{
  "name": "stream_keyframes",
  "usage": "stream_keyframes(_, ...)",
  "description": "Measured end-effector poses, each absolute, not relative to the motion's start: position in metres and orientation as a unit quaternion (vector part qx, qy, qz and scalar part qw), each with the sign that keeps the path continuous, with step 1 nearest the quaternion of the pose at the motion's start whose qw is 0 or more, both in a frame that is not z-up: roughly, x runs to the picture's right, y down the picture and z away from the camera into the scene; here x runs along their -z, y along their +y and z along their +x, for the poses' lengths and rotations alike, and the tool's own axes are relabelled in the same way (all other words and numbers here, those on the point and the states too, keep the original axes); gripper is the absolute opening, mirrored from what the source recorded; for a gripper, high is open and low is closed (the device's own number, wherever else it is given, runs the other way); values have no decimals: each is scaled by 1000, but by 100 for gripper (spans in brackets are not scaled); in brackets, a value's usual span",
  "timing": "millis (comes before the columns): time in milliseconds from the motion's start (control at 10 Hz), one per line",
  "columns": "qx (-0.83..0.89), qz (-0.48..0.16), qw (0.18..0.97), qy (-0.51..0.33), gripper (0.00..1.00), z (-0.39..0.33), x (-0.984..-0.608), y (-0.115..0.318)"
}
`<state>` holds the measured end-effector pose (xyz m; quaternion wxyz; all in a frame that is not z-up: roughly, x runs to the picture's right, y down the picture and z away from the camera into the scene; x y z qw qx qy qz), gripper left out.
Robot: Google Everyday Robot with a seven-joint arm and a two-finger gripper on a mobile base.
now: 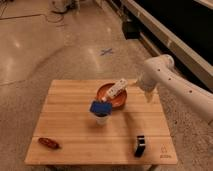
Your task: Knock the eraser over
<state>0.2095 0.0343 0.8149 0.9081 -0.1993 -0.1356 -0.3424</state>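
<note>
The eraser [140, 145] is seen upright at lower right; the knock is not yet made. The gripper [148, 93] is held centre-right, well apart; it is open.

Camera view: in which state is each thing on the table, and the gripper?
eraser: upright, near the front right corner, not knocked over.
gripper: above the far right edge of the table, away from the eraser.
orange bowl: upright.
white bar: tilted, in the orange bowl.
white cup: upright.
blue pad: flat on the white cup.
reddish thing: lying flat, front left.
</note>
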Motion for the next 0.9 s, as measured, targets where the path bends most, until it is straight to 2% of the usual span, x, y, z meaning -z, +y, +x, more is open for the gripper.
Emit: stream_keyframes(900, 342, -260, 891, -149, 80, 268, -742, 135)
